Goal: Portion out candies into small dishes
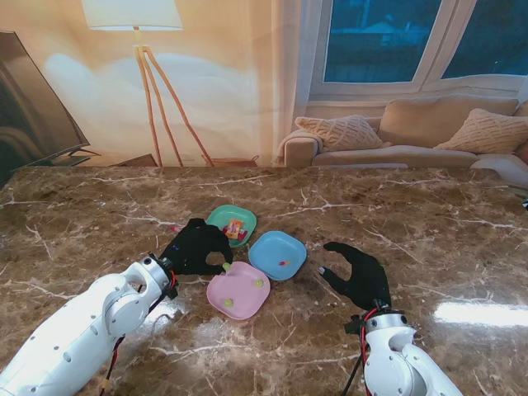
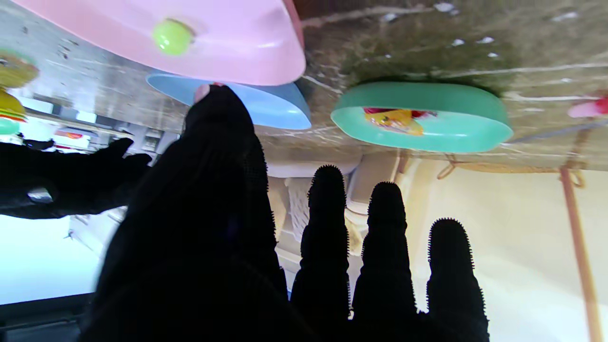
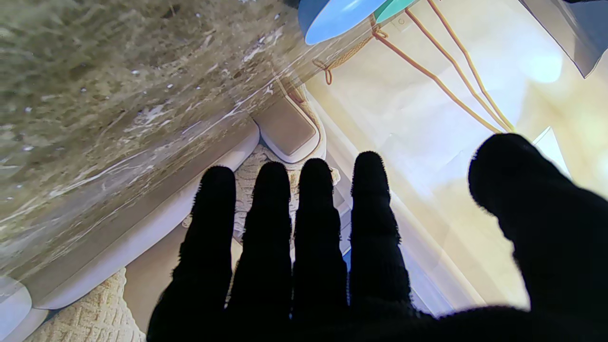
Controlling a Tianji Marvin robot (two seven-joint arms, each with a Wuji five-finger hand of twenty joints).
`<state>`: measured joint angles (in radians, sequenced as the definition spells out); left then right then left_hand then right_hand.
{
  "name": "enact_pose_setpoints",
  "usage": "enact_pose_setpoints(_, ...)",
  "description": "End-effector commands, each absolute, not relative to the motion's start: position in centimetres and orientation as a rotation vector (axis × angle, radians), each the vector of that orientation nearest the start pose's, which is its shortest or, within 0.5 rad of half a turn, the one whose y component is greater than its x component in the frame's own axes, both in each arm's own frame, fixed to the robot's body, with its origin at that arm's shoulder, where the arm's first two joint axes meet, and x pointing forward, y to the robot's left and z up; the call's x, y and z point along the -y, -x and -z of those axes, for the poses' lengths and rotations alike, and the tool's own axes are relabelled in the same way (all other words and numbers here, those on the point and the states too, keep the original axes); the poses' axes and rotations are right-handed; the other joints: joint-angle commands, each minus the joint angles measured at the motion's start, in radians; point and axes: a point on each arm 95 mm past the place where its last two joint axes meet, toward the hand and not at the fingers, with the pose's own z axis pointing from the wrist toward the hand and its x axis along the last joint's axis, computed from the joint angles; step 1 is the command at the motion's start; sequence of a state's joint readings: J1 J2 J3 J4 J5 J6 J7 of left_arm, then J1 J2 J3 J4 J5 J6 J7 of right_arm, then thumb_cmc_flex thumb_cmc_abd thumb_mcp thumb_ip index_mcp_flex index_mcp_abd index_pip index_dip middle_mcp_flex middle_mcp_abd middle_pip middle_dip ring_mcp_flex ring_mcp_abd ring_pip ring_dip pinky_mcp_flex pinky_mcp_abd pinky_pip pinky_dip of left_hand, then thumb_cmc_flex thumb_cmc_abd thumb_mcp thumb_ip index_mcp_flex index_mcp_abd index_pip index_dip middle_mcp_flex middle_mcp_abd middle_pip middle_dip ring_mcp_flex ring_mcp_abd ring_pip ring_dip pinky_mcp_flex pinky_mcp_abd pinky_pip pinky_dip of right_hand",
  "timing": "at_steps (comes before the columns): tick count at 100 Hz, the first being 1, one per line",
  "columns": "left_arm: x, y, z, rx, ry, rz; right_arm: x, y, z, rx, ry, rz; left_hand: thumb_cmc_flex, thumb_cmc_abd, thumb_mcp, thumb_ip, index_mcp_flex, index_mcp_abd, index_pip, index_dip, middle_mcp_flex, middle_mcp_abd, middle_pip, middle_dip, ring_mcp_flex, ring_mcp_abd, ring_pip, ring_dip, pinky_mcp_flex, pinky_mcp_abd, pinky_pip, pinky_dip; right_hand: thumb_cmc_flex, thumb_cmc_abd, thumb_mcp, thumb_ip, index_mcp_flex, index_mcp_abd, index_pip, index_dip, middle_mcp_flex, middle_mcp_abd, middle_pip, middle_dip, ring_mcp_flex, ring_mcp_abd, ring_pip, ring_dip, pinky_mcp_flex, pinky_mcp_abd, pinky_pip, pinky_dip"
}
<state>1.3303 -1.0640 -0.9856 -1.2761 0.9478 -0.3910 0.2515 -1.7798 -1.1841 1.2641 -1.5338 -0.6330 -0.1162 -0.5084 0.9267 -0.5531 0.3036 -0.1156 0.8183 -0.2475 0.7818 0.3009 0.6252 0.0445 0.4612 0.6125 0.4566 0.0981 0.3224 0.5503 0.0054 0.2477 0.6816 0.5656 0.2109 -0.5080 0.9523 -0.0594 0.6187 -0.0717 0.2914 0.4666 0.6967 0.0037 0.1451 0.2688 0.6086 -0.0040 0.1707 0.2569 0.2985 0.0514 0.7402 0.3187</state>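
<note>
**A:** Your left hand [image 1: 195, 247] hangs over the gap between the green dish [image 1: 232, 220] and the pink dish [image 1: 238, 290], mid-table. There's a yellow-green candy [image 1: 227, 266] at the thumb tip, right on the pink rim. Whether it's pinched or just lying there, I can't tell; in the wrist view the fingers look spread.

**B:** And the stock?

**A:** The wrapped candies [image 2: 394, 117] are piled in the green dish, farthest from you. The pink dish holds a couple of green ones, and the blue dish [image 1: 278, 254] has one small piece. Your right hand [image 1: 356, 275] hovers open above the marble table [image 1: 445, 239], just beside the blue dish, holding nothing.

**B:** The risk?

**A:** That rim, I'd say. If you let go there, the candy may tip outward onto the table and roll. The dishes are light and close together, too; nudge one with your thumb and all three could slide.
</note>
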Motion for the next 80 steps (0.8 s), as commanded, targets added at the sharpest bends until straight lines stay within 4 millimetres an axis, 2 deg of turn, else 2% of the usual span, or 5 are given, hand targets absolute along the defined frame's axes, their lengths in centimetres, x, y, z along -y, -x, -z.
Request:
enact_pose_setpoints(1, 2.59, -42.74, 36.18, -1.721, 0.955, 1.800, 2.11, -32.99, 38.44, -0.858, -1.549, -1.785, 0.058, 0.097, 0.009, 0.061, 0.045, -0.036, 0.067, 0.055, 0.015, -0.014, 0.010, 0.011, -0.003, -0.006, 0.003, 0.007, -0.017, 0.003, 0.006, -0.010, -0.018, 0.006, 0.016, 0.014, 0.000, -0.022, -0.001, 0.008, 0.006, -0.006, -0.003, 0.011, -0.031, 0.012, -0.006, 0.009, -0.010, -0.004, -0.023, 0.027)
enact_pose_setpoints(18, 3.07, -42.73, 36.76, -1.750, 0.952, 1.811, 2.18, -32.94, 38.57, -0.854, -1.554, -1.783, 0.058, 0.081, 0.010, 0.066, 0.048, -0.021, 0.046, 0.007, 0.011, -0.014, 0.000, 0.001, -0.005, -0.006, 0.000, 0.006, -0.017, 0.005, 0.003, -0.009, -0.018, 0.006, 0.016, 0.014, 0.000, -0.021, -0.001, 0.009, 0.006, -0.007, -0.003, 0.011, -0.031, 0.012, -0.006, 0.010, -0.009, -0.004, -0.022, 0.027)
enact_pose_setpoints(30, 3.14, -42.72, 36.76, -1.759, 0.947, 1.814, 2.17, -32.93, 38.58, -0.854, -1.552, -1.784, 0.038, 0.057, 0.008, 0.065, -0.010, 0.009, -0.007, -0.049, 0.000, -0.010, -0.012, -0.010, -0.009, -0.006, -0.003, 0.004, -0.019, 0.004, 0.000, -0.009, -0.018, 0.006, 0.016, 0.014, 0.000, -0.022, -0.001, 0.009, 0.006, -0.005, -0.003, 0.011, -0.031, 0.013, -0.006, 0.010, -0.009, -0.004, -0.022, 0.028)
enact_pose_setpoints(68, 3.13, -42.56, 36.41, -1.805, 0.938, 1.801, 2.13, -32.98, 38.60, -0.850, -1.551, -1.784, 0.002, 0.053, 0.022, 0.061, -0.079, 0.047, -0.086, -0.056, -0.025, -0.007, -0.033, -0.032, -0.024, -0.004, -0.014, 0.000, -0.024, 0.003, -0.013, -0.012, -0.018, 0.006, 0.016, 0.014, 0.002, -0.022, 0.000, 0.009, 0.006, -0.005, -0.003, 0.011, -0.032, 0.013, -0.006, 0.010, -0.010, -0.003, -0.023, 0.028)
enact_pose_setpoints(80, 3.11, -42.46, 36.29, -1.819, 0.936, 1.796, 2.14, -32.97, 38.63, -0.849, -1.551, -1.784, -0.038, 0.035, 0.071, 0.044, -0.080, 0.067, -0.174, -0.007, -0.036, -0.008, -0.039, -0.043, -0.030, -0.007, -0.019, -0.003, -0.024, 0.002, -0.021, -0.010, -0.019, 0.006, 0.016, 0.014, 0.001, -0.021, 0.000, 0.009, 0.006, -0.006, -0.003, 0.011, -0.032, 0.013, -0.006, 0.010, -0.010, -0.003, -0.023, 0.028)
